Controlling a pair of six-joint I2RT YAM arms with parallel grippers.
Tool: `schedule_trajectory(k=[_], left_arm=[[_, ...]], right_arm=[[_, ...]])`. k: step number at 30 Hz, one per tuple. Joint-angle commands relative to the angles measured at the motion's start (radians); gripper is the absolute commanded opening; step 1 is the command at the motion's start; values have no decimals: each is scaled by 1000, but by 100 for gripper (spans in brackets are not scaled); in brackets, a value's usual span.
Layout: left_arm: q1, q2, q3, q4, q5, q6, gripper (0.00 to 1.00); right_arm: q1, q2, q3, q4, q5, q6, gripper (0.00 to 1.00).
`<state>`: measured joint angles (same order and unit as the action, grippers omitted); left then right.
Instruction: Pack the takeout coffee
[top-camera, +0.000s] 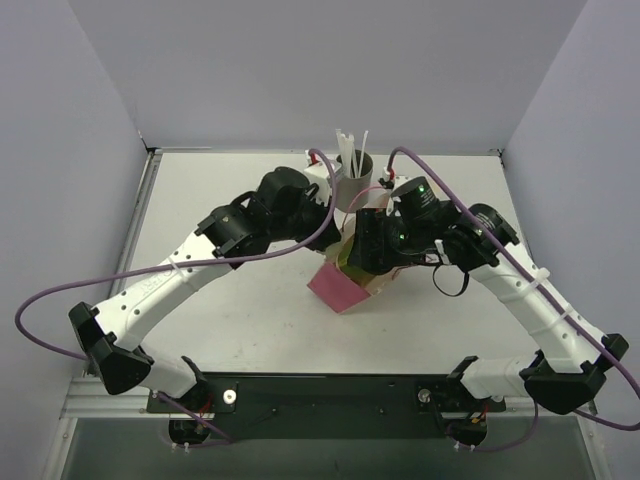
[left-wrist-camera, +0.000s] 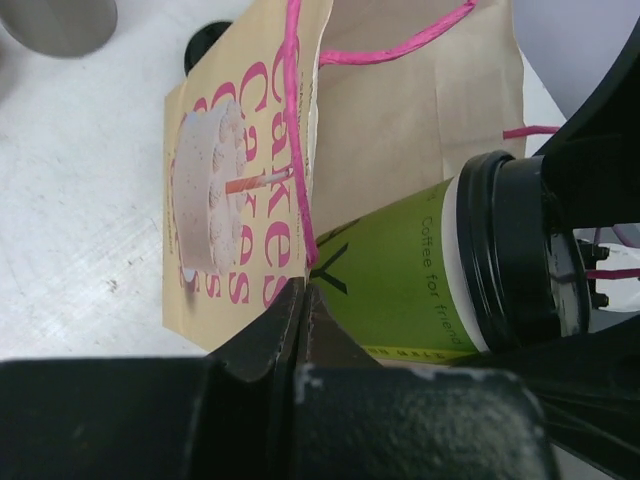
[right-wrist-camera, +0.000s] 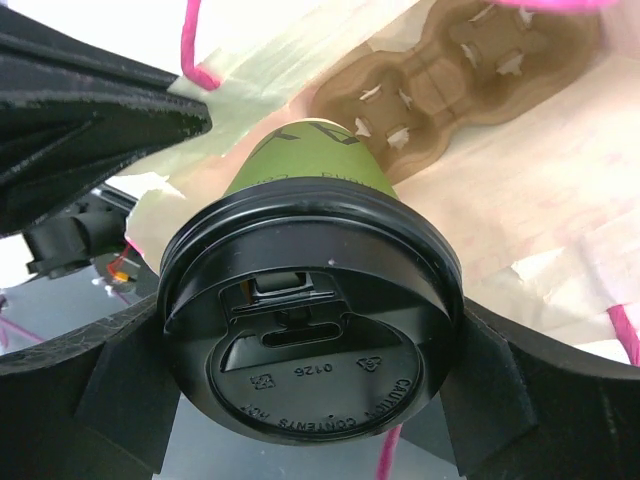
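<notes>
Now inserting: right gripper (right-wrist-camera: 310, 375) clamping cup (right-wrist-camera: 305, 165) by lid (right-wrist-camera: 300, 300), jaws closing tight on lid rim. Cup entering bag (left-wrist-camera: 235, 130) mouth base-first, above carrier (right-wrist-camera: 450, 60) inside bag. Left gripper (left-wrist-camera: 303, 292) pinching bag rim, fingers closed, holding mouth open. Next probably calling for seating cup in carrier well, then releasing.

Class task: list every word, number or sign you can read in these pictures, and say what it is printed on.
"Cakes", repeated in pink: paper bag.
"Coffee for frien", cut off: green cup.
"CAUTION CONTENTS", "0126", a triangle sign: black lid.
Print on the cup's yellow strip: too blurred.
</notes>
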<state>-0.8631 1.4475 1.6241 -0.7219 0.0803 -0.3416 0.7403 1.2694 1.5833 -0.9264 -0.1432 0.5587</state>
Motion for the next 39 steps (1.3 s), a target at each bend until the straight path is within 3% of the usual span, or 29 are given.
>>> schedule_trajectory(k=[1, 9, 15, 21, 28, 39], left_arm=[[-13, -62, -137, 179, -22, -146, 0], [-77, -197, -339, 366, -272, -388, 0], [-188, -161, -265, 334, -488, -464, 0], [-306, -98, -219, 302, -699, -629, 0], [-340, -65, -214, 354, -775, -706, 0], [-340, -93, -297, 381, -814, -772, 0]], right_arm=[[18, 53, -34, -14, 96, 18, 58], [24, 160, 6, -48, 160, 36, 58], [19, 229, 107, -112, 166, 58, 58], [-2, 278, 168, -187, 157, 56, 57], [-39, 320, 245, -249, 108, 35, 57], [-62, 346, 166, -207, 57, 35, 56]])
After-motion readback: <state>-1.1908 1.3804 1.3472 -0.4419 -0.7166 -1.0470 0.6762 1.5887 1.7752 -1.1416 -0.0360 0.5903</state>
